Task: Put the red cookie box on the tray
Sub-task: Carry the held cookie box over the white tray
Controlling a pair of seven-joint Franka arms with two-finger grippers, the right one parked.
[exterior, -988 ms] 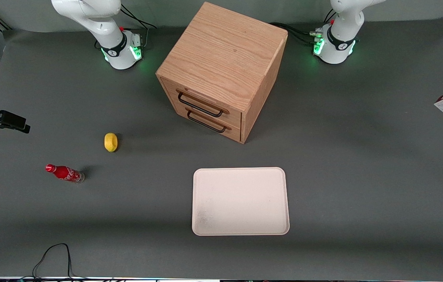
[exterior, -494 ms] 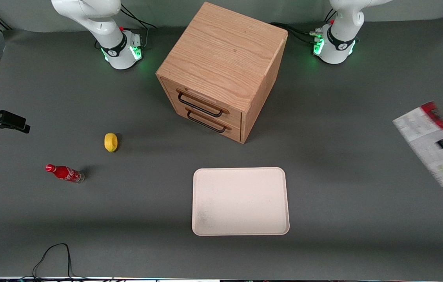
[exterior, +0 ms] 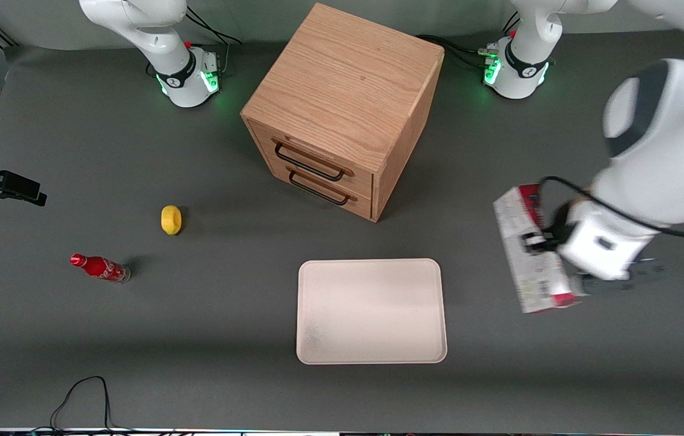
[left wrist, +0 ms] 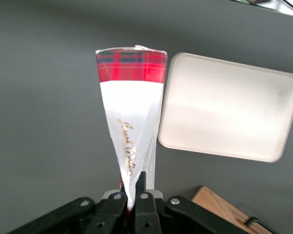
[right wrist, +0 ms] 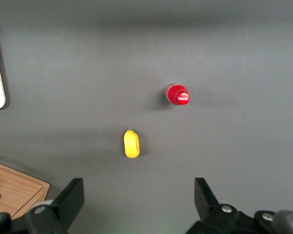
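The red cookie box [exterior: 523, 254] hangs in the air beside the tray [exterior: 371, 311], toward the working arm's end of the table, held edge-on with its grey-white printed face showing. My left gripper [exterior: 539, 239] is shut on the box about midway along its length. In the left wrist view the box [left wrist: 132, 112] runs out from between my fingers [left wrist: 118, 200], its red tartan end farthest from them, and the cream-white tray [left wrist: 229, 105] lies on the table just beside that end. Nothing lies on the tray.
A wooden two-drawer cabinet [exterior: 342, 109] stands farther from the front camera than the tray. A yellow lemon [exterior: 171, 219] and a small red soda bottle [exterior: 100, 267] lie toward the parked arm's end. A black cable [exterior: 82, 399] loops at the table's near edge.
The left arm has carried the box in from the working arm's edge of the table toward the tray, and the arm's wrist now shows in the front view.
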